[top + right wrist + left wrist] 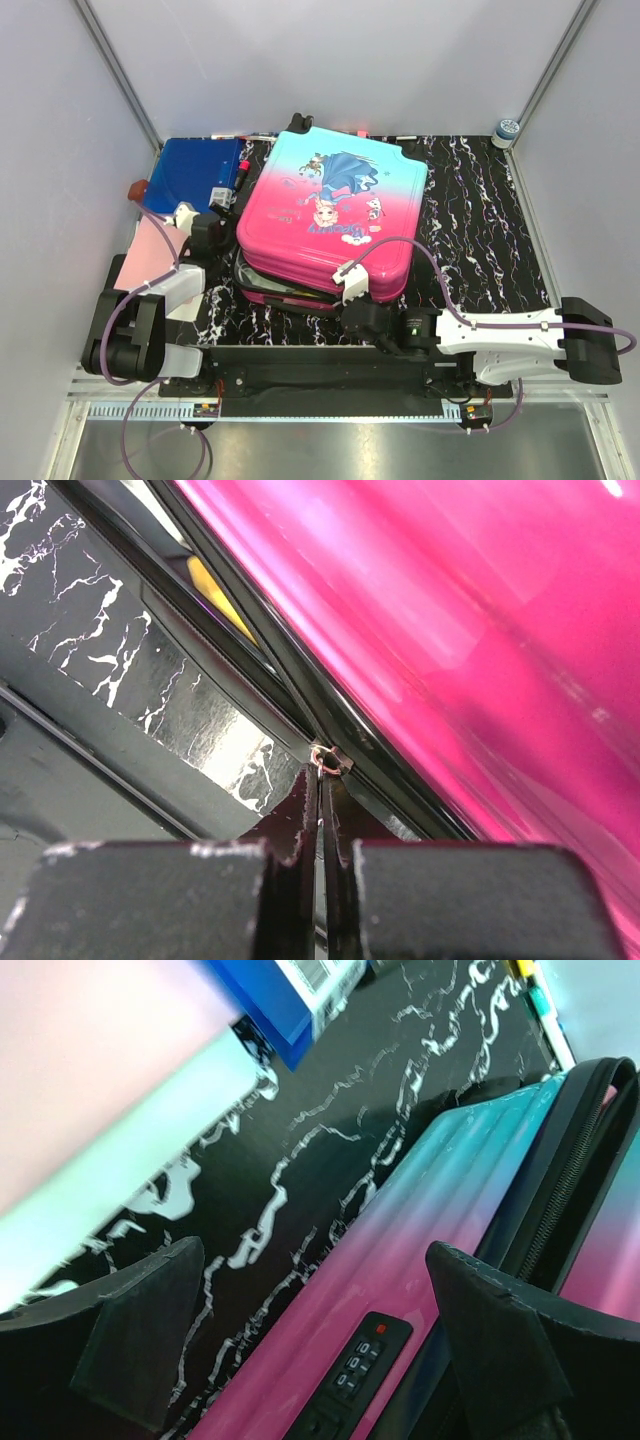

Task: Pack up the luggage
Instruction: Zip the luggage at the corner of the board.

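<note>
Left gripper [315, 1260] fingers wide, nothing held, just beside the luggage [330, 215] left wall. Luggage lies flat mid-table [480, 220], lid ajar, long axis near-to-far, far end skewed slightly right, print's head toward the arms. Right gripper [322, 780] pinched on zipper pull [326, 760] at near edge.

overhead, wrist views close on luggage [330, 215]

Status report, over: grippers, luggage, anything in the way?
Left gripper open, beside the luggage. Right gripper shut on its zipper pull. Near side unzipped, yellow item showing in the gap.
</note>
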Motion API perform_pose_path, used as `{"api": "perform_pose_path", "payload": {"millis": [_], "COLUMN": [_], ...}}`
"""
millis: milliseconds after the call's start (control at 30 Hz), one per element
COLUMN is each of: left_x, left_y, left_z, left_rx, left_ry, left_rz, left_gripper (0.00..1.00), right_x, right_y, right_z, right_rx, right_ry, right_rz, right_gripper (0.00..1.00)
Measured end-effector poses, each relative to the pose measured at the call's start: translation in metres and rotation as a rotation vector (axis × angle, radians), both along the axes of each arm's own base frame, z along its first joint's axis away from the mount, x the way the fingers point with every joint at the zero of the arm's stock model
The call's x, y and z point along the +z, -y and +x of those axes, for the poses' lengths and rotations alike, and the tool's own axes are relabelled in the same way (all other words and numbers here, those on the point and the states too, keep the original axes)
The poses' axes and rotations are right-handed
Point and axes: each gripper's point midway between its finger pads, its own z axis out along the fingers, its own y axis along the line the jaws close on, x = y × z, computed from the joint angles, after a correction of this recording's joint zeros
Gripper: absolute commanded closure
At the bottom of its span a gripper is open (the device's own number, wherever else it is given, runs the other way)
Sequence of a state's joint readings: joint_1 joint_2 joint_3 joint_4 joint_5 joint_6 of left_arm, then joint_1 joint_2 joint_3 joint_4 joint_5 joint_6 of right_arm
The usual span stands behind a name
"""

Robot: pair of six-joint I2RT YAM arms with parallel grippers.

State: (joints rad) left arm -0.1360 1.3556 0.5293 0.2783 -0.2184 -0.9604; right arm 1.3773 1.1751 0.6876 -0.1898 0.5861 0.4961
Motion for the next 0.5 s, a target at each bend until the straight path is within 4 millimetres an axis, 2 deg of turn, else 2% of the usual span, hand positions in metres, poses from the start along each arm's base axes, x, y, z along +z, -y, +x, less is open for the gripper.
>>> {"api": "perform_pose_path", "payload": {"millis": [267,500], "left_x": [0.002,0.002], "left_y": [0.026,0.037], "left_z": [-0.003,-0.005], "left_rx": [-0.026,-0.031], "left_ry": [0.01,0.012], "left_rz": [-0.014,-0.018], "left_gripper": [0.01,0.01], "right_x": [-0.002,-0.002], "right_y": [-0.003,-0.016], "right_z": [0.001,0.002], "right_rx": [-0.001,0.008], "right_ry": [-0.005,-0.007], "right_rz": [-0.001,0.016], "right_gripper": [1.0,1.0]}}
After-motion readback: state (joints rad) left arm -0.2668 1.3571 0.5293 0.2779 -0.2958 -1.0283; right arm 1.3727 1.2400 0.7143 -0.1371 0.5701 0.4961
